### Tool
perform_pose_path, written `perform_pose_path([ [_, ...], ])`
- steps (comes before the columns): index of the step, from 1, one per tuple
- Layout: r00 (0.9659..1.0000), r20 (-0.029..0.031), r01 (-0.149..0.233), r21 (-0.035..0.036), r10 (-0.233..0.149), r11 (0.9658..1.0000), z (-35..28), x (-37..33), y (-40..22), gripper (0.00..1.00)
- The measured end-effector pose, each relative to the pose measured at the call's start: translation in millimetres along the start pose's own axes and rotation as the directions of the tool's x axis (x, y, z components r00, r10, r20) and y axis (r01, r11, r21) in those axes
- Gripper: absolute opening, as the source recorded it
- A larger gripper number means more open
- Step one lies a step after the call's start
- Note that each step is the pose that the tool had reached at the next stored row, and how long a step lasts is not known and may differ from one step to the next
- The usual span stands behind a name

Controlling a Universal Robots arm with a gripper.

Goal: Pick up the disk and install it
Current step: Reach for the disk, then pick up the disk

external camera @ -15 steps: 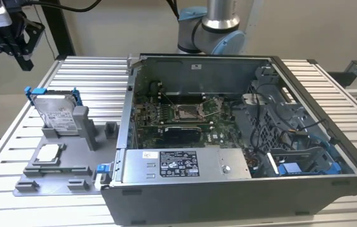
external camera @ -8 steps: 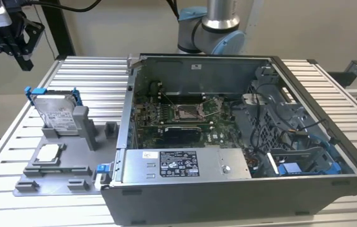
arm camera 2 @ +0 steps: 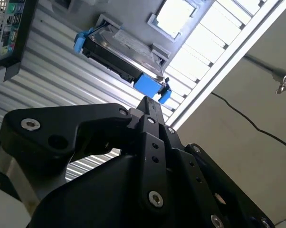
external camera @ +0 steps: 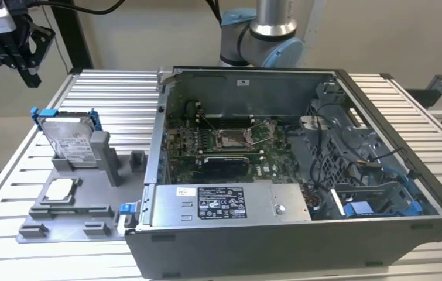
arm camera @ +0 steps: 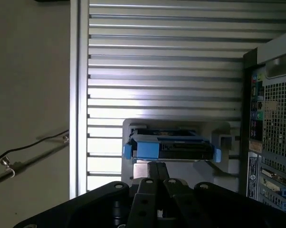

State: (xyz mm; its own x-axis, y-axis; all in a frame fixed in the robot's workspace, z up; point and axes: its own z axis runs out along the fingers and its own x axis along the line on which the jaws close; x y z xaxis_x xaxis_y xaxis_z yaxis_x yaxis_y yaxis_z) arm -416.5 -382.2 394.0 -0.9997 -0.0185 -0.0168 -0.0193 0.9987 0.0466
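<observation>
The disk [external camera: 71,137] stands upright on its edge in a slot of a grey holder [external camera: 80,219] at the exterior view's left, its white label facing forward and its blue bracket showing at the top corners. My gripper [external camera: 29,76] hangs well above and to the left of it, fingers pointing down, shut and holding nothing. In both wrist views the disk [arm camera 2: 121,54] [arm camera: 169,146] lies just beyond the closed black fingertips [arm camera 2: 150,103] [arm camera: 157,167], with a clear gap between them.
An open computer case [external camera: 408,228] fills the middle and right of the slatted table [external camera: 119,96], with its motherboard [external camera: 229,143], a grey power-supply box [external camera: 225,202] and a blue-trimmed bay [external camera: 377,202]. A small square chip [external camera: 59,188] lies on the holder. The arm's base [external camera: 264,35] stands behind the case.
</observation>
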Motion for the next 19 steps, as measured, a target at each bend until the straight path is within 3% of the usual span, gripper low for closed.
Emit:
perform_pose_path([
  [5, 0.9978, -0.0025, 0.067, -0.0012, -0.067, 0.9978, 0.0, -0.1, 0.0, 0.00],
  [9, 0.9920, -0.0050, 0.126, -0.0025, -0.126, 0.9920, 0.0, -0.1, 0.0, 0.00],
  [14, 0.9802, -0.0079, 0.198, -0.0042, -0.198, 0.9802, 0.1, -0.1, 0.0, 0.00],
  [19, 0.9633, -0.0109, 0.268, -0.0061, -0.268, 0.9634, 0.0, -0.1, 0.0, 0.00],
])
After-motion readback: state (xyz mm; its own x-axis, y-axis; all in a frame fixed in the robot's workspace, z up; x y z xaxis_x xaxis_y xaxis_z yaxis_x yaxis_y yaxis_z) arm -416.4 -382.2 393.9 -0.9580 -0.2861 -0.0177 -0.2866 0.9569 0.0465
